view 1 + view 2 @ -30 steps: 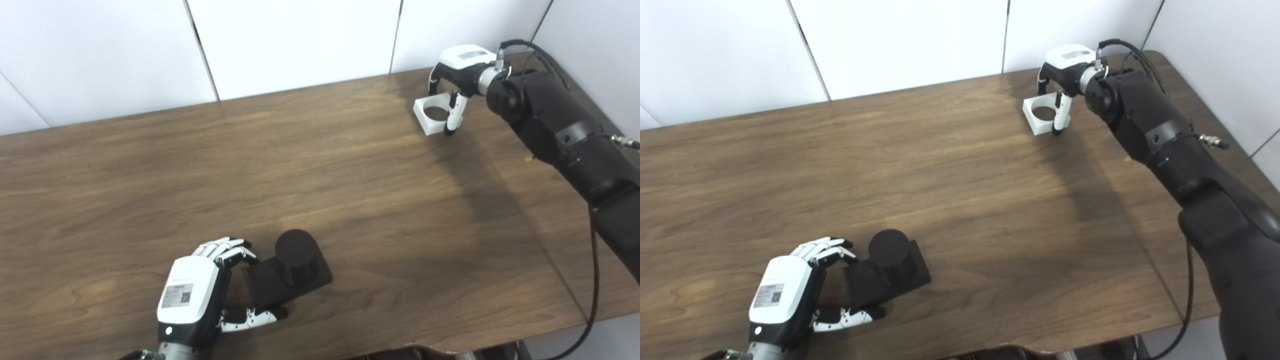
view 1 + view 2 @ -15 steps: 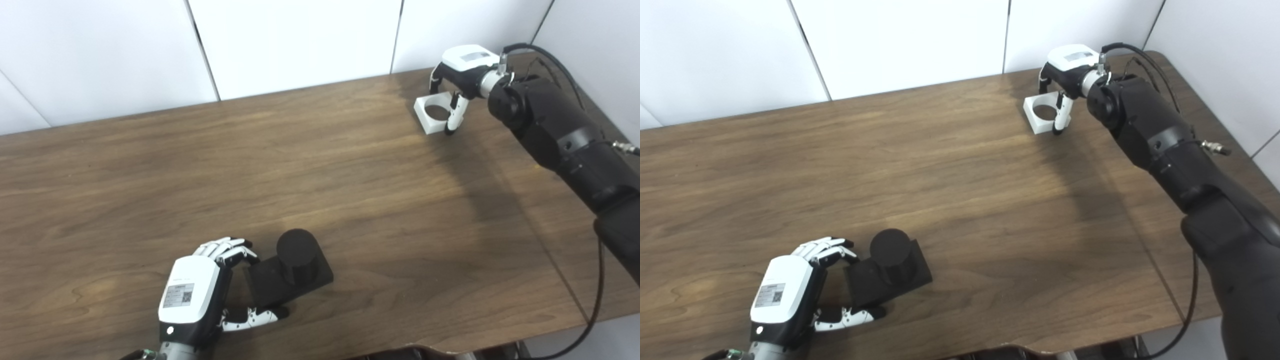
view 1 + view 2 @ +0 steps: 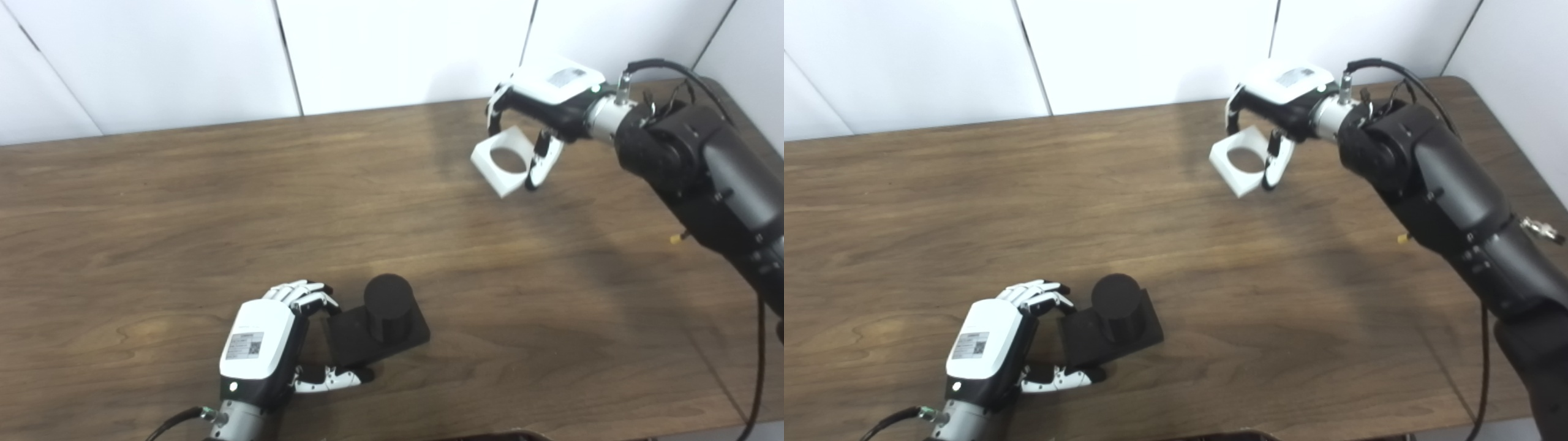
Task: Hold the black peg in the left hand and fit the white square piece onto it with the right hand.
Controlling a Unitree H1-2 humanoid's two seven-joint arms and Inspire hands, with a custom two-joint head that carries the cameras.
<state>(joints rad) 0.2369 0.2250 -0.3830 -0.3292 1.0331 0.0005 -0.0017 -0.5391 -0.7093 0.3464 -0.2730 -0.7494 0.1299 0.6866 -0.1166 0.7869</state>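
Fingers of the right robot hand (image 3: 542, 104) clasp the white square piece (image 3: 503, 161); the left robot hand (image 3: 269, 343) grips the black peg (image 3: 380, 318).

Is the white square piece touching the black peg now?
Apart. In the left eye view the white square piece, held by the right hand, is far from the black peg, with bare table between.

Wooden table (image 3: 184, 202) — white wall panels (image 3: 398, 49), seemingly.
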